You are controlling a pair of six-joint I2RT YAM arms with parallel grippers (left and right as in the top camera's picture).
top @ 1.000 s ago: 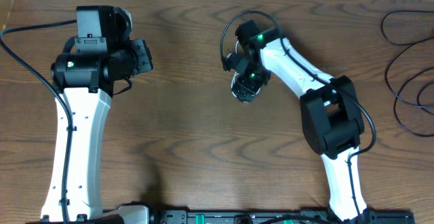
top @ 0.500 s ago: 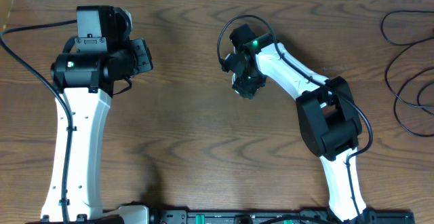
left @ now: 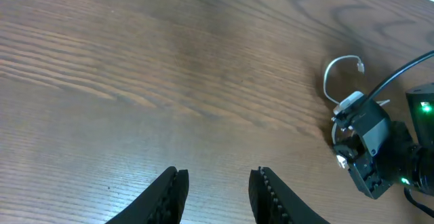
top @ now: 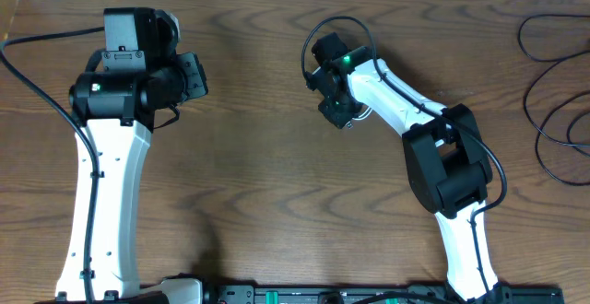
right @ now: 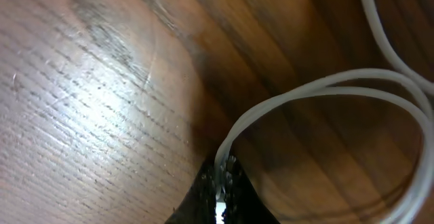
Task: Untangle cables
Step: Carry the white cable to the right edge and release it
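Since a second ago, right claw [right: 218,187] has pinched shut on the white cable [right: 305,91]; left claw [left: 217,190] hangs part-open, empty. Grasping step, I judge; next, draw it clear.

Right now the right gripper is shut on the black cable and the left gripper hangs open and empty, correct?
No: the right gripper is shut on the white cable, not the black one, as the right wrist view shows. The left gripper hangs open and empty.
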